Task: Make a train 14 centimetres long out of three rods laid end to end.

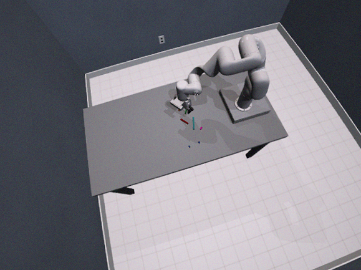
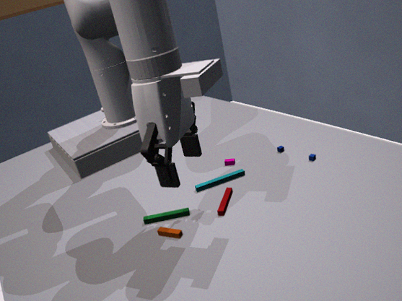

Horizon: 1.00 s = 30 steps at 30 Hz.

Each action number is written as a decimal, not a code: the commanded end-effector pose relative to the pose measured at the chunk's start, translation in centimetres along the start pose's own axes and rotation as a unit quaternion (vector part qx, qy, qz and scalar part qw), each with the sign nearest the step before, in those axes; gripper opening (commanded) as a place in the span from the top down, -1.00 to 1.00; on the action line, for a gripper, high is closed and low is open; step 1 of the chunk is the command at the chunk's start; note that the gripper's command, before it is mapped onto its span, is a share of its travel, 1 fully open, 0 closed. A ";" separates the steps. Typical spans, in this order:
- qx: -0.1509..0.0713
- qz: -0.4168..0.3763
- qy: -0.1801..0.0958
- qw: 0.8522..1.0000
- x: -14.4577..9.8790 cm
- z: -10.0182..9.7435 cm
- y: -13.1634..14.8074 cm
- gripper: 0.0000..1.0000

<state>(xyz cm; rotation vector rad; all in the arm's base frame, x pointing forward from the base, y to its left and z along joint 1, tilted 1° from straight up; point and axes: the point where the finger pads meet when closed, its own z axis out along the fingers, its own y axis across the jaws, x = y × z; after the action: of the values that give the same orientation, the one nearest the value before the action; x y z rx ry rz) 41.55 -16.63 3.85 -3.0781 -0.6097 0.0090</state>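
1. the rods lie flat and scattered on the grey table, none of them joined end to end.
2. the turquoise rod sits near the middle of the group, with the small magenta rod just beyond its far end, close but apart.
3. the red rod lies just in front of the turquoise one, at an angle to it, not touching.
4. the green rod lies to the left of the red rod in the exterior view, and the short orange rod lies just in front of the green one, apart from it.
5. two tiny blue rods and sit well off to the right in the exterior view, apart from each other and from the rest.
6. the gripper hangs above the table behind the green rod, pointing down, its jaws spread wide and gripping nothing.
7. in the top view the gripper covers part of the green rod, so the orange rod cannot be made out there.
8. the arm stands on a grey base block at the back of the table.
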 end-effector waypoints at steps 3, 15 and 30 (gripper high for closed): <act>0.000 0.022 0.001 1.000 -1.4 0.7 4.9 -1.00; -0.001 0.026 0.001 1.000 -1.8 0.8 5.8 0.51; -0.001 0.026 0.001 1.000 -1.8 0.8 5.8 0.51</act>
<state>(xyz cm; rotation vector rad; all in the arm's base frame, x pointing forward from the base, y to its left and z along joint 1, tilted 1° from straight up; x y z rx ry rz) 41.96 -22.58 2.85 -3.0915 -0.5281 0.0107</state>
